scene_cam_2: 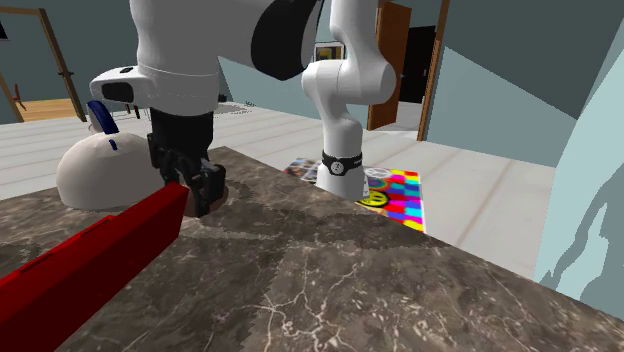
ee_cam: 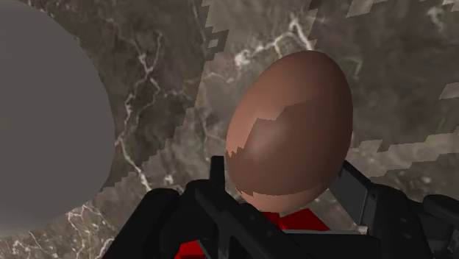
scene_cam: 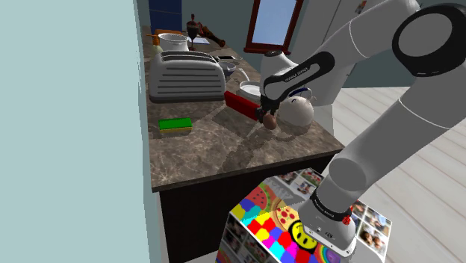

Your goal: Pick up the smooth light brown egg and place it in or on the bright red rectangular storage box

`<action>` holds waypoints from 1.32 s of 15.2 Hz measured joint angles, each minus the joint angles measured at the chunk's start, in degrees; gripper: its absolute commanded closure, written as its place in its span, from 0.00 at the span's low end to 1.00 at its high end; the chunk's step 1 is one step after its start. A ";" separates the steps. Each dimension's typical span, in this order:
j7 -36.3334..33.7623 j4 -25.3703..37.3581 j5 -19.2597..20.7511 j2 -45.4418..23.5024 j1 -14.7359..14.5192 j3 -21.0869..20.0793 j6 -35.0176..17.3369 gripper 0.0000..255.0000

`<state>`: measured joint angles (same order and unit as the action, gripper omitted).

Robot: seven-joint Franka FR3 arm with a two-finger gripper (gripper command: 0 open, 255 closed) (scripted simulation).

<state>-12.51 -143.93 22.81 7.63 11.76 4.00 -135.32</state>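
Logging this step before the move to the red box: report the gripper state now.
Gripper: closed, holding the brown egg between its fingers.

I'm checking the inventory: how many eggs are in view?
1. The egg is clasped in the gripper, beside the end of the red box and the white kettle. Others could be hidden behind the toaster.

Brown egg, red box, marbled counter, seemingly green sponge
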 measured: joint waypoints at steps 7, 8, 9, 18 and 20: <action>-0.39 -0.22 0.06 0.03 -0.04 -0.09 0.05 1.00; -0.36 -0.24 0.05 0.05 -0.04 -0.09 0.04 1.00; -0.20 -0.04 0.01 -0.18 -0.02 -0.06 0.01 1.00; 2.43 2.26 -1.91 3.74 -0.38 -0.08 6.51 1.00; 3.06 3.13 -2.34 4.60 -0.48 -0.10 8.17 1.00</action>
<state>-9.45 -140.80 20.47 12.24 11.28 3.90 -127.15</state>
